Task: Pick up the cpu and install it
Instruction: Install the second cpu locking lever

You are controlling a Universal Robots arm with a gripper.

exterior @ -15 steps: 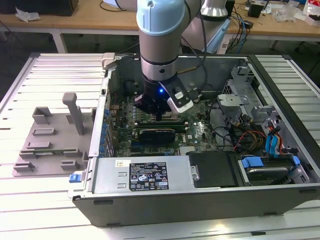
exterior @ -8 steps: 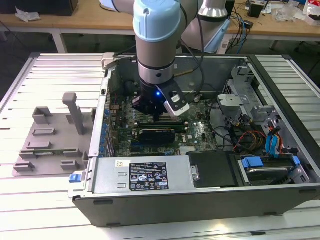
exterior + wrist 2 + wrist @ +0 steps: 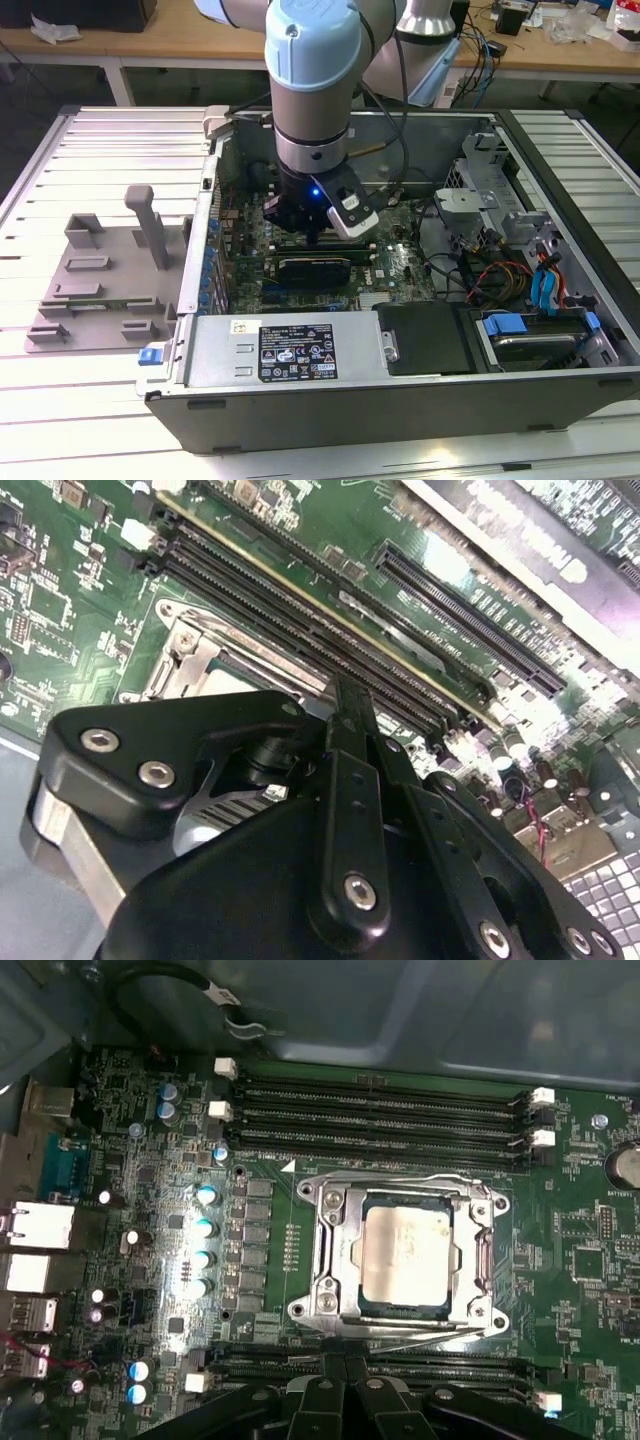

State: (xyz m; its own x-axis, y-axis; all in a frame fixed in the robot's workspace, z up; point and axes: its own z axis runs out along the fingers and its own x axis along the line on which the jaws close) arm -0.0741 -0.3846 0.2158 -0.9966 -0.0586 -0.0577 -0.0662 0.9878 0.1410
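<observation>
The cpu (image 3: 405,1255), a flat square chip with a shiny silver-grey top, lies in the metal-framed socket (image 3: 325,1260) on the green motherboard. My gripper (image 3: 346,1368) hangs over the memory slots beside the socket, apart from the chip. Its black fingers (image 3: 347,740) are pressed together, shut with nothing between them. In the exterior view the gripper (image 3: 315,236) reaches down into the open computer case (image 3: 300,355), low over the board. The second wrist view catches a corner of the socket (image 3: 185,645) past the gripper body.
A grey fixture plate (image 3: 100,290) with upright posts lies on the table at the exterior view's left of the case. Inside the case are memory slots (image 3: 380,1100), a black card (image 3: 315,268), cables (image 3: 490,275) and drive bays (image 3: 540,335). The case walls stand close around the arm.
</observation>
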